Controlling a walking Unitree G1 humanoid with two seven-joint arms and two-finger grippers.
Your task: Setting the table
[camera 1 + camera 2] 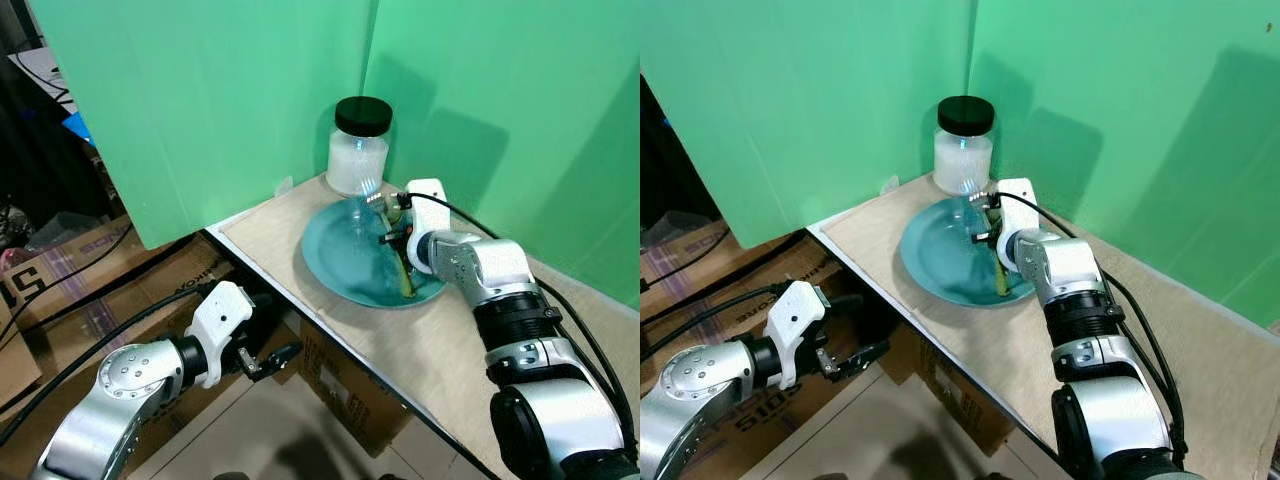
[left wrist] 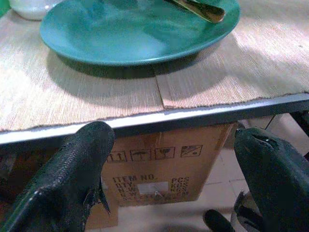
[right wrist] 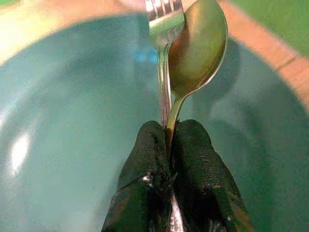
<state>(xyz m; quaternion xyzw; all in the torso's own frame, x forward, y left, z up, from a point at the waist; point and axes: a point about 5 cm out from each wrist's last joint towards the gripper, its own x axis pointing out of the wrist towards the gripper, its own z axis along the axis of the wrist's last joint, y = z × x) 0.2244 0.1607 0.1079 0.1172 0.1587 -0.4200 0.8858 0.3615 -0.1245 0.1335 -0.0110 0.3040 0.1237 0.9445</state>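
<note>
One plate [image 1: 345, 262], one jar [image 1: 358, 146] near table's [image 1: 440, 350] far corner. Right gripper [image 3: 170, 145] clenched on one spoon [image 3: 200, 48] and one fork [image 3: 164, 29] over plate. Left gripper [image 2: 174, 179] released, in front of table's front edge.

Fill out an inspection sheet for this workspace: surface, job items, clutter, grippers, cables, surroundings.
Surface: table covered with a beige woven mat, in a corner of green panels.
Job's things: teal plate on the mat; fork and gold spoon held together over the plate; the spoon's gold handle reaches down to the plate's right side.
Clutter: black-lidded jar standing behind the plate.
Grippers: right gripper shut on the fork and spoon above the plate; left gripper open, in front of the table's front edge.
Cables: black cable along the right arm; black cables by the left arm.
Surroundings: cardboard boxes under the table.
</note>
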